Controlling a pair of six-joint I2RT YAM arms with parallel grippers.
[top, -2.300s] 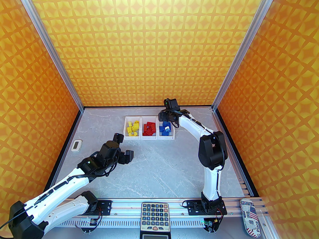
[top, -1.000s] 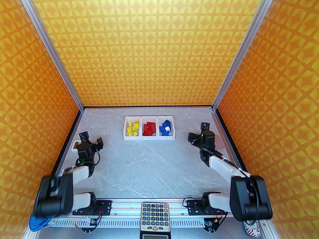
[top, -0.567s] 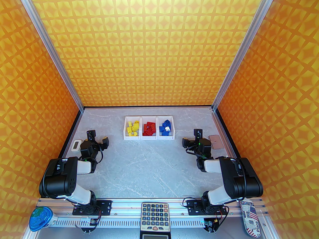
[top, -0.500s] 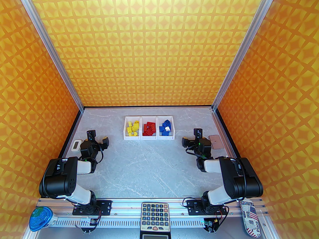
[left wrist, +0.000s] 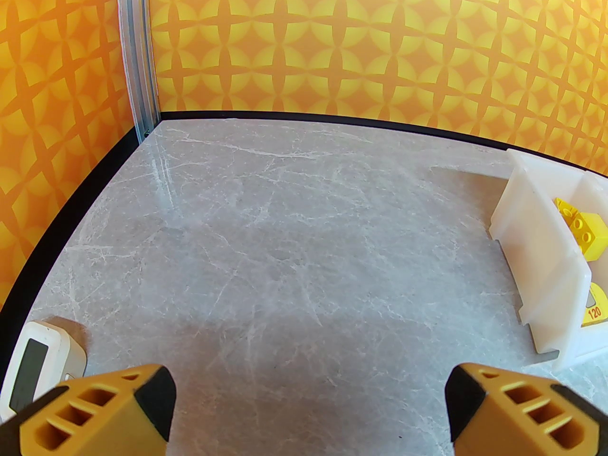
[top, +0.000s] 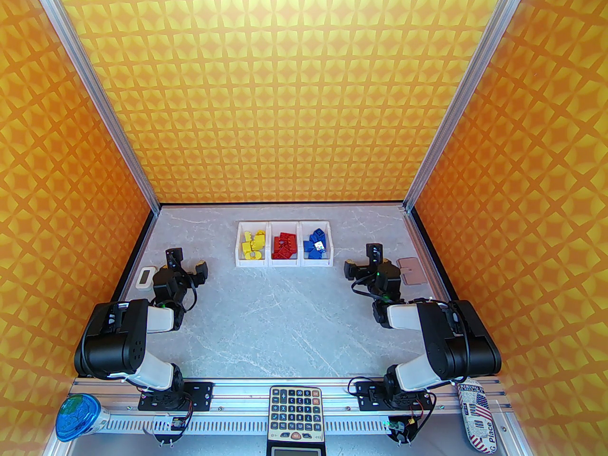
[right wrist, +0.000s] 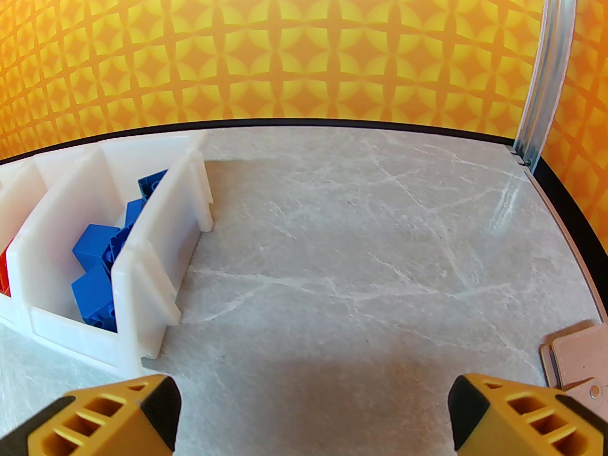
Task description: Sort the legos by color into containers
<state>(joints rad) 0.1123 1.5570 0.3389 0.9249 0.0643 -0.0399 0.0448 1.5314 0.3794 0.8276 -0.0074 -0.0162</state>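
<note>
Three joined white containers (top: 284,263) stand at the back of the table. The left one holds yellow legos (top: 251,247), the middle one red legos (top: 284,246), the right one blue legos (top: 315,244). My left gripper (top: 188,261) hovers open to the left of the bins, with nothing between its fingers. My right gripper (top: 362,258) hovers open to the right of them, also holding nothing. In the left wrist view the yellow legos (left wrist: 585,228) peek over the bin wall (left wrist: 541,235). In the right wrist view the blue legos (right wrist: 102,259) lie in the nearest bin (right wrist: 156,250).
A small white device with a screen (top: 145,277) lies at the left table edge, a pinkish-brown flat pad (top: 409,270) near the right edge. A calculator (top: 295,412), a cup (top: 76,416) and a patterned case (top: 480,416) sit by the arm bases.
Both arms have pulled back from the bins and folded down near their bases. The right gripper left the blue bin and has barely moved in the last half second.
</note>
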